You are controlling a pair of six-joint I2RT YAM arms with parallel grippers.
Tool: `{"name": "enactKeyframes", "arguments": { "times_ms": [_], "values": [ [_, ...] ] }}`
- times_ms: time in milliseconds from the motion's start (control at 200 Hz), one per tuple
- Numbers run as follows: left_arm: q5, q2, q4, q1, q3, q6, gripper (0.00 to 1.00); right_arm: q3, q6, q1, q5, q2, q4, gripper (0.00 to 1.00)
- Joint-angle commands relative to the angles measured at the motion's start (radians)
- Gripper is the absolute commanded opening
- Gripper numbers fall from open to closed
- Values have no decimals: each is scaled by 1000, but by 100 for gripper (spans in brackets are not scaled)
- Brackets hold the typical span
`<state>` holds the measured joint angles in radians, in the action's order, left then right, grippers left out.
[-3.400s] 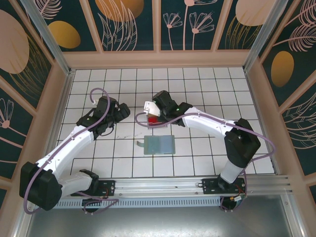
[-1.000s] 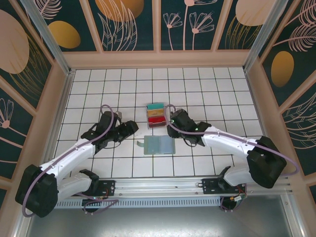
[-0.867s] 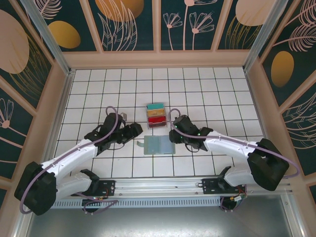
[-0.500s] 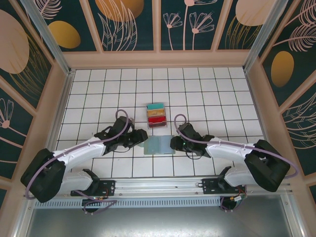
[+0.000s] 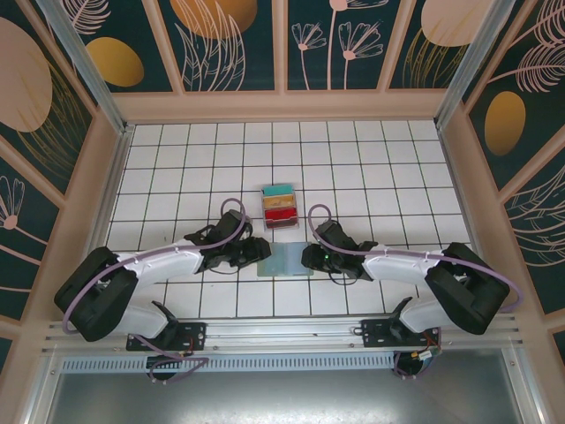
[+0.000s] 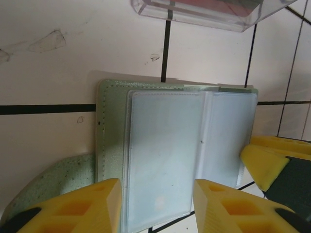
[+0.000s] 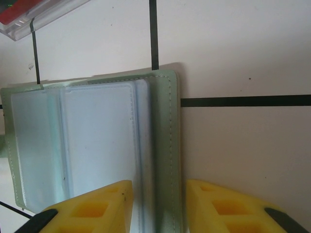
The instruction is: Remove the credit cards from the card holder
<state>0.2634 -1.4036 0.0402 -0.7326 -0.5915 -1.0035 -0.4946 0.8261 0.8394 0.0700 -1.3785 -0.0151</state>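
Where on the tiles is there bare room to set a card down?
Free: the tile rows between the clear tray and the back wall, and the near strip between the card holder and the rail. Crowded: the centre, where the left gripper and right gripper flank the holder, just nearer than the tray.

The left arm [image 5: 159, 265] lay low, stretched from its base at 7 o'clock toward the centre, with the left hand [image 5: 261, 250] pointing to 3 o'clock. The right arm [image 5: 397, 261] mirrored it from 5 o'clock, its right hand [image 5: 305, 257] pointing to 9 o'clock. The hands faced each other, near but apart. The yellow fingers [image 6: 92, 204] of each stood partly spread.
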Motion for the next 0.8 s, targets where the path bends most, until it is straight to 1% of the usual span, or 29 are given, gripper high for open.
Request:
{"name": "enactKeyframes", "arguments": {
  "times_ms": [0, 551, 651, 796],
  "values": [
    [15, -23, -13, -9, -23, 22, 44, 1, 22, 7, 18, -30, -34, 34],
    [21, -108, 6, -49, -68, 52, 43, 8, 39, 21, 17, -33, -46, 34],
    [22, -130, 17, -58, -82, 57, 41, 7, 40, 24, 15, -33, -43, 34],
    [25, -149, 20, -75, -107, 69, 42, 7, 41, 27, 14, -36, -43, 34]
  ]
}}
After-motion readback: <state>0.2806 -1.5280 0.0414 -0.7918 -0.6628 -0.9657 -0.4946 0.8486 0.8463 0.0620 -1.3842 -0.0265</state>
